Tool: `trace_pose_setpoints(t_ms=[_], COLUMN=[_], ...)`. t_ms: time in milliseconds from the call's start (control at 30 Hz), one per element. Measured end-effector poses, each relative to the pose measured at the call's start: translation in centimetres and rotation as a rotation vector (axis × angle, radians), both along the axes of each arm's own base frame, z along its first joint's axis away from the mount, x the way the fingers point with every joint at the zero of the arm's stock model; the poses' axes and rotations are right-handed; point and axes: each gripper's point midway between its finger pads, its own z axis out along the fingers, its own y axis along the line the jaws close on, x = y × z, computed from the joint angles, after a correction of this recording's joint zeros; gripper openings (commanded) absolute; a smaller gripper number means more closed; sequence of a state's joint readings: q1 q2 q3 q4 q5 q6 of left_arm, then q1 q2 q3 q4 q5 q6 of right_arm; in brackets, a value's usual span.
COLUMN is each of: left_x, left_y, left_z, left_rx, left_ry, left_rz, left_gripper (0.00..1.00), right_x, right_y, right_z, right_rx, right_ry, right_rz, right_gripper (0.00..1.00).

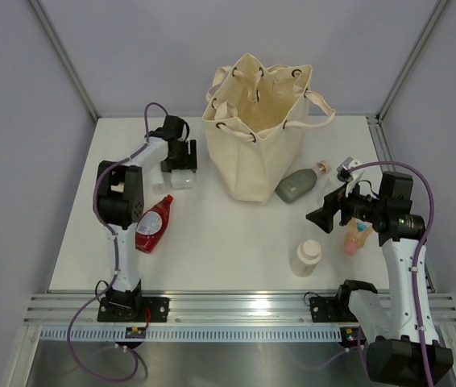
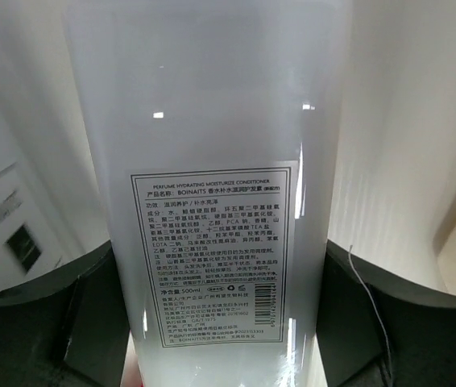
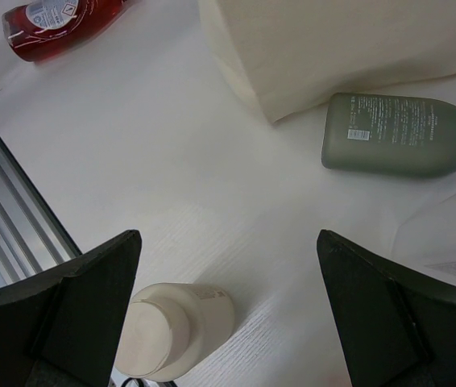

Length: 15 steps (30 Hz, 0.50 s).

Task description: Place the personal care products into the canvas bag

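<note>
- Nearby, on the right arm's side, the squat cream plastic bottle [image 3: 176,326] seems to stand upright under the right gripper [image 3: 228,238]. Its jaws are spread wide and hold nothing, so it is best kept parked there.
- Left of centre, the flat red plastic bottle [image 1: 154,223] lies on the white table [image 1: 228,242], apart from both arms.
- Farther back, the left gripper [image 2: 218,250] straddles a white rectangular bottle with a printed label [image 2: 212,121]. Both fingers sit close against its flanks, but I cannot tell whether they press yet.
- Probably best: clamp squarely on the flat sides, then lift straight up so the neighbouring white bottle [image 2: 10,201] is not dragged.
- Farthest, the large cream canvas bag [image 1: 252,153] stands open-mouthed just right of that bottle. Carry the bottle above the rim and loop handles, and release over the opening.
</note>
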<state>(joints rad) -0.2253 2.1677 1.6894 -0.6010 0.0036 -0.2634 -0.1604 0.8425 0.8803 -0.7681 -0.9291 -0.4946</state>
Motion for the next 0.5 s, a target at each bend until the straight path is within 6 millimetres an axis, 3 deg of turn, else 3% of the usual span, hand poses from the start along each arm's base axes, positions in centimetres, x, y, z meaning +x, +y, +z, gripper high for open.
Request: trace_pose_setpoints(t_ms=[100,167,267,333,467,500], left_x=[-1.2,-1.9,-2.9,-3.5,-5.9,-6.5], left_y=[0.6,0.9,1.0,0.7,-0.8,-1.4], left_z=[2.8,6.2,13.2,19.0,30.0,31.8], left_rx=[-0.014,-0.034,-0.083,-0.131,-0.237,-0.259], left_ry=[-0.036,-0.101,-0.247,-0.386,-0.675,-0.72], left_rz=[0.008,0.016,0.023,0.016,-0.039,-0.06], left_gripper=[0.0,0.0,0.0,0.0,0.0,0.0], right_x=[0.0,0.0,-0.1,-0.1,-0.1,-0.1], right_y=[-0.1,-0.1,-0.2,-0.2,-0.3,-0.3], right_z=[0.1,0.2,0.3,0.4,0.4,0.4], right_rx=[0.0,0.001,0.001,0.002,0.002,0.002], right_ry=[-0.004,-0.008,-0.014,-0.017,-0.02,-0.02], right_rz=[-0.005,-0.006,-0.007,-0.008,-0.012,-0.012], right_gripper=[1.0,0.99,1.0,0.99,0.99,1.0])
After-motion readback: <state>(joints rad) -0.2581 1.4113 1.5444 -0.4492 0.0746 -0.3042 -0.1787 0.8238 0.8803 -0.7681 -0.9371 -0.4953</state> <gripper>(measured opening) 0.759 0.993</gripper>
